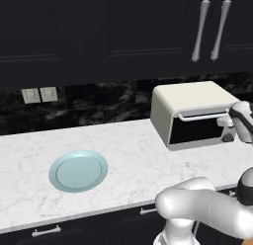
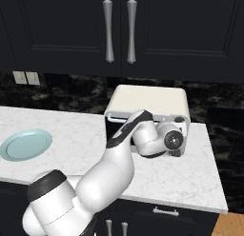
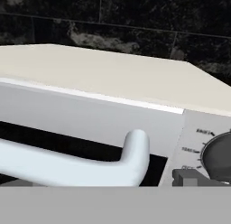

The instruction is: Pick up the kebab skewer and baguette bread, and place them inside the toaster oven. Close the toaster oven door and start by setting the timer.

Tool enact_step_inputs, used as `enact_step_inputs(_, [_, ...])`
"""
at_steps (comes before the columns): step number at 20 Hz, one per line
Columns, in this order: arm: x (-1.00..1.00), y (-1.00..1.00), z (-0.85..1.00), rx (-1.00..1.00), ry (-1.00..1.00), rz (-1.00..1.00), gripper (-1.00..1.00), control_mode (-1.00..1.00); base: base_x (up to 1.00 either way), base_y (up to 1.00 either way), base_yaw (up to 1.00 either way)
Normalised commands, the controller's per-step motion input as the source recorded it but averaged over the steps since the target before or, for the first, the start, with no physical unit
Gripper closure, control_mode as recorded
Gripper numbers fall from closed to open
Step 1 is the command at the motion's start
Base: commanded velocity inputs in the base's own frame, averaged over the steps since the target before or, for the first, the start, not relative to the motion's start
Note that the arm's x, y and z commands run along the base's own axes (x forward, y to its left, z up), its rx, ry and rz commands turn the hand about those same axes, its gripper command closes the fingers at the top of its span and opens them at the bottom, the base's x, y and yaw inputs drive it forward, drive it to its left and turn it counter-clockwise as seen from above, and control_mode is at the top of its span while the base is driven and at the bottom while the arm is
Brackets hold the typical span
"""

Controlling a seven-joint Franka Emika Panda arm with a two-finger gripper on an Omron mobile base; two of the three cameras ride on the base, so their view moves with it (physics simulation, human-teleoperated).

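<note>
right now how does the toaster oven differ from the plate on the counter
The toaster oven is a cream-white box standing tall at the back; the plate is a flat pale-blue round lying nearer the front edge. The oven has a dark glass door, shut; the plate has no parts. Both rest on the marble counter.

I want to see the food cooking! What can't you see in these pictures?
- Inside the toaster oven: left base view, behind the dark toaster oven door.
- Both knobs: right base view, partly blocked by the arm.
- Upper knob: hand view, cut off by the right edge; dial print too small to read.
- Gripper's fingertips: left base view, blocked by the hand and arm.
</note>
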Motion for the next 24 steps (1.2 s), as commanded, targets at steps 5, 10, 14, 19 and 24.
enact_step_inputs(5, [0.25,0.04,0.00,0.00,0.04,0.00,-1.00,-1.00,0.00,0.00,0.00])
enact_step_inputs(10, [0.25,0.02,0.00,0.00,0.02,0.00,-1.00,-1.00,0.00,0.00,0.00])
enact_step_inputs(14, [0.00,0.00,0.00,0.00,0.00,0.00,-1.00,-1.00,0.00,0.00,0.00])
enact_step_inputs(19, [-0.26,-0.17,0.00,0.00,0.00,0.00,-1.00,-1.00,0.00,0.00,0.00])
enact_step_inputs(24, [-0.25,-0.45,0.00,0.03,0.00,0.00,-1.00,-1.00,0.00,0.00,0.00])
